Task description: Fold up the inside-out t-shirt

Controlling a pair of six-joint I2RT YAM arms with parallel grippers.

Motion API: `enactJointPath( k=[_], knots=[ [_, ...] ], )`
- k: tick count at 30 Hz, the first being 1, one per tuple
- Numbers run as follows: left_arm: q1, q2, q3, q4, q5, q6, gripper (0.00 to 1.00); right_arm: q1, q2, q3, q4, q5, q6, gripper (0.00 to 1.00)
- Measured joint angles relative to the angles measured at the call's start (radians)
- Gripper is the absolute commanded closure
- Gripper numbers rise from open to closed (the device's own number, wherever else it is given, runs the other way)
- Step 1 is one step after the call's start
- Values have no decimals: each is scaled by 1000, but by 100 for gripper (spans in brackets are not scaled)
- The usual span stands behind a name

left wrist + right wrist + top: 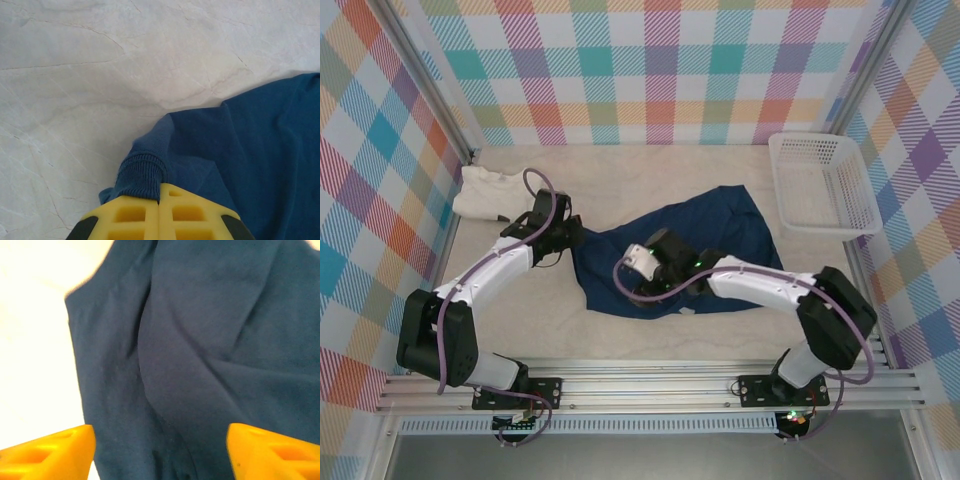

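In the top view the t-shirt (705, 235) lies rumpled at the centre of the pale, marbled tabletop (650, 175). The left arm (495, 268) reaches its left edge. The right arm (760, 282) lies across its lower part and hides the cloth beneath. The grip at either tip is too small to make out here. A cream shirt (488, 192) sits at upper left and a white basket (810, 140) at right, with bright plaid walls (620, 70) on three sides.

In the left wrist view the left fingers (135, 216), cut off by the bottom edge, are pressed together and clamped on a ribbed edge of the t-shirt. The rest of the cloth spreads toward the lower right, and veined tabletop covers the upper left.

In the right wrist view the right fingers (50, 452) stand wide apart in the lower corners, released and holding nothing. Blurred navy folds lie between and above them. A strip of tabletop along the left edge is washed out to white.
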Motion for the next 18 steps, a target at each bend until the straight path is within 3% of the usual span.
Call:
enactJointPath(
  k=[3,7,12,14,18],
  knots=[
    [1,0,0,0,0,0,100,26,82,5,-1,97,-50,36],
    [1,-4,0,0,0,0,100,29,156,24,5,209,-85,67],
    [1,-4,0,-1,-1,1,100,7,153,38,23,215,-69,95],
    [1,-6,0,-1,-1,1,100,-19,132,38,21,167,-39,100],
    [1,-15,0,0,-1,2,100,-108,77,41,18,6,40,100]
  ],
)
